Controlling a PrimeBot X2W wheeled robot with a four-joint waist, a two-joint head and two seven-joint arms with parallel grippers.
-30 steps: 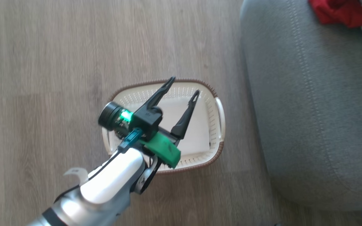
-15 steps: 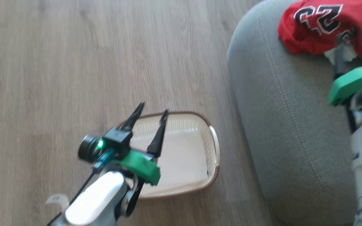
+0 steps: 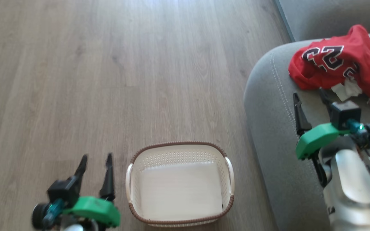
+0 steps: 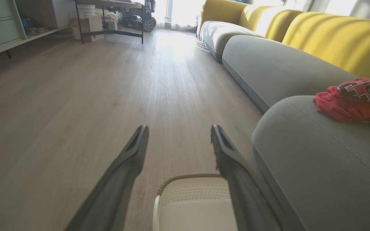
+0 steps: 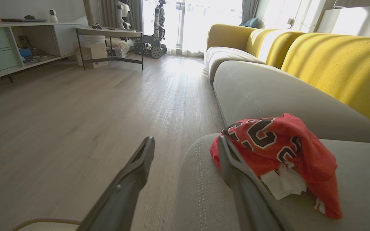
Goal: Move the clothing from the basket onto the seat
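Left gripper [image 3: 96, 157]: fingers spread, nothing between them, over the wood floor [image 3: 108, 64] just left of the basket [image 3: 180, 143]. The basket stands on the floor beside the seat [image 3: 268, 160]. Right gripper [image 3: 309, 96]: fingers spread, gripping nothing, above the seat's near edge. Clothing [image 3: 336, 64]: red crumpled heap, "23" showing, lying on the seat just beyond the right fingertips; contact cannot be told.

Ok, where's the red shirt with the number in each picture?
Head view: the clothing is at the upper right, crumpled on the seat.
Left wrist view: the clothing is at the right edge, halfway up.
Right wrist view: the clothing is right of centre, lower half.
Shared landmark: the grey seat's rounded, stitched edge, just beside the clothing.
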